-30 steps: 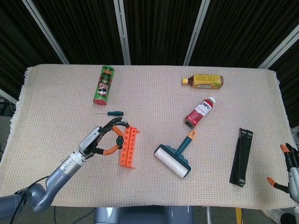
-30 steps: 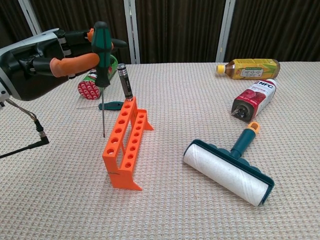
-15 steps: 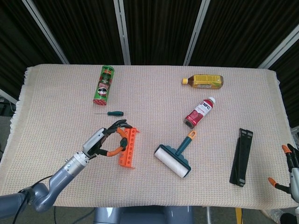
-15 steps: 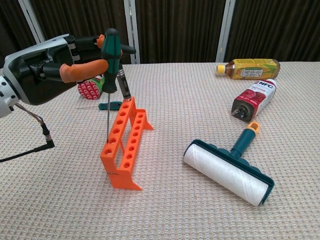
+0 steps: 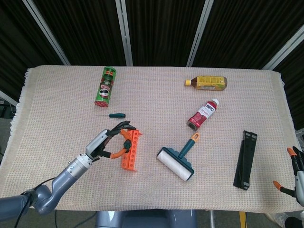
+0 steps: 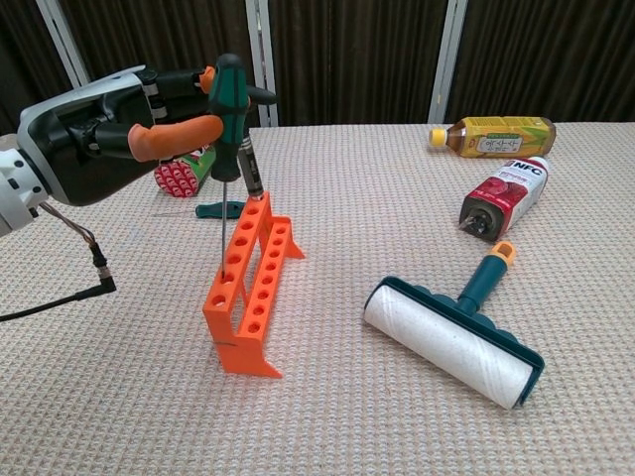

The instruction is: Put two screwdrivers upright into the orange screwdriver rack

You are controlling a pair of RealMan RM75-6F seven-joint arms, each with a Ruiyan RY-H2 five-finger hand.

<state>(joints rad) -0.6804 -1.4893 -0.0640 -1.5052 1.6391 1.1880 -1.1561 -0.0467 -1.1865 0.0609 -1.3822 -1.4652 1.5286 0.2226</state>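
The orange screwdriver rack [image 6: 250,288] [image 5: 131,150] stands on the cloth left of centre. A black marker pen stands in its far end, leaning slightly. My left hand [image 6: 114,129] [image 5: 105,144] grips a green-and-black-handled screwdriver [image 6: 228,119] upright, its thin shaft reaching down to a hole near the rack's near end. A small green screwdriver [image 5: 114,115] [image 6: 219,209] lies flat on the cloth behind the rack. My right hand [image 5: 294,166] shows only at the right edge of the head view, off the table, fingers apart and holding nothing.
A lint roller [image 6: 451,337] lies right of the rack. A red bottle [image 6: 504,196], a yellow bottle [image 6: 491,136] and a green can [image 5: 105,85] lie on the cloth further back. A black flat bar [image 5: 245,159] lies at the right.
My left hand has carried the green-handled screwdriver rightward, from beside the rack to over it, with the shaft tip now at a near-end hole. The right hand has barely moved.
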